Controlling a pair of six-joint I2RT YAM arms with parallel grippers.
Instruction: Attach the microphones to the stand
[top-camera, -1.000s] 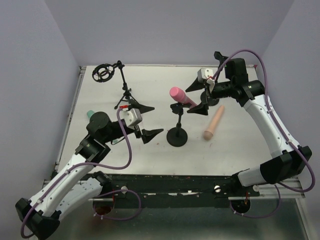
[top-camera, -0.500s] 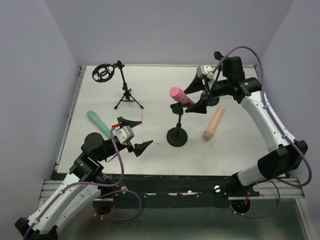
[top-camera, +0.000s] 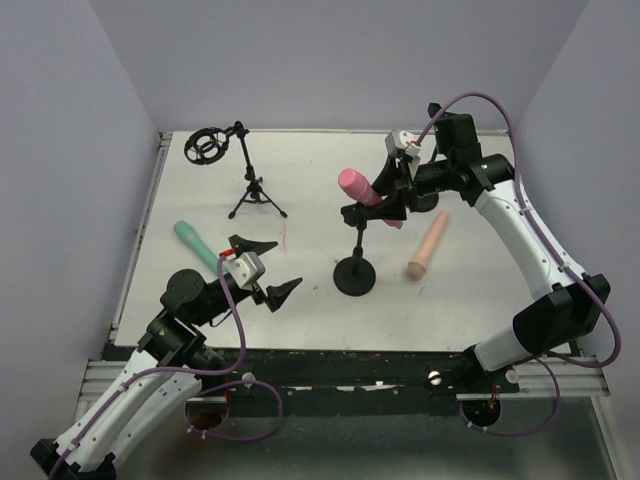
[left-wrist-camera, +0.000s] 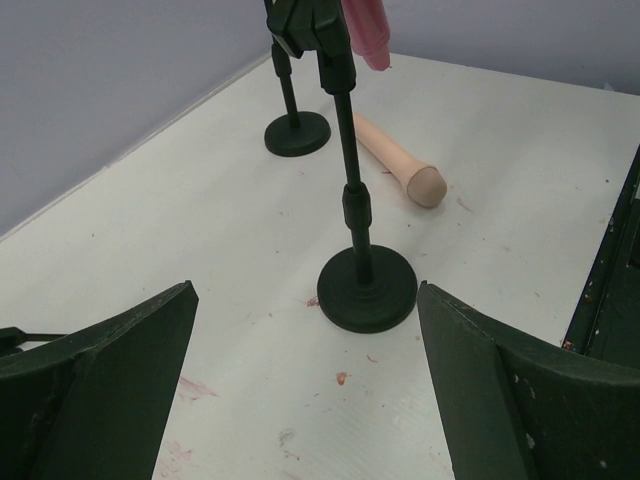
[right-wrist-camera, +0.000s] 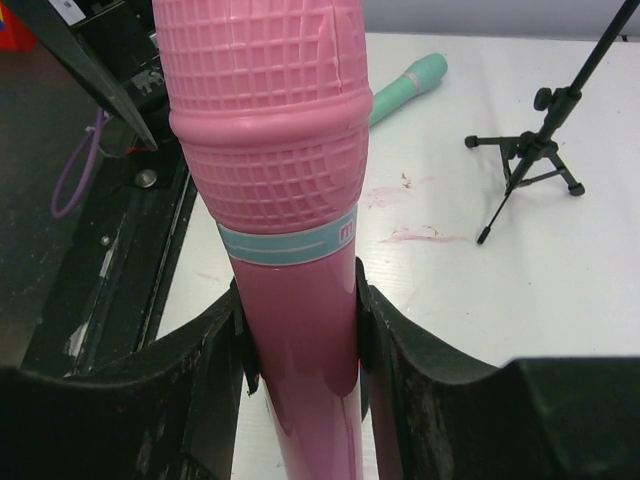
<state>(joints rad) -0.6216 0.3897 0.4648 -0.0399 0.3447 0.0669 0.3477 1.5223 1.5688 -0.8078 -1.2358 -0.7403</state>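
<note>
Right gripper (top-camera: 378, 205) clamped on pink microphone (top-camera: 355, 186) shaft. Long axis tilted, head up-left, directly over clip of round-base stand (top-camera: 354, 272); seating not confirmable. Left gripper (top-camera: 266, 267) spread wide, empty. Teal microphone (top-camera: 195, 241) lies flat nearer left arm, peach microphone (top-camera: 427, 246) nearer right.

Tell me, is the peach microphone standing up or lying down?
Lying down: the peach microphone rests flat on the table, beside the round-base stand, in no clip.

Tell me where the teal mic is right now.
In the top view the teal mic lies flat on the left side of the table, near-left of the tripod stand, held by neither arm.
</note>
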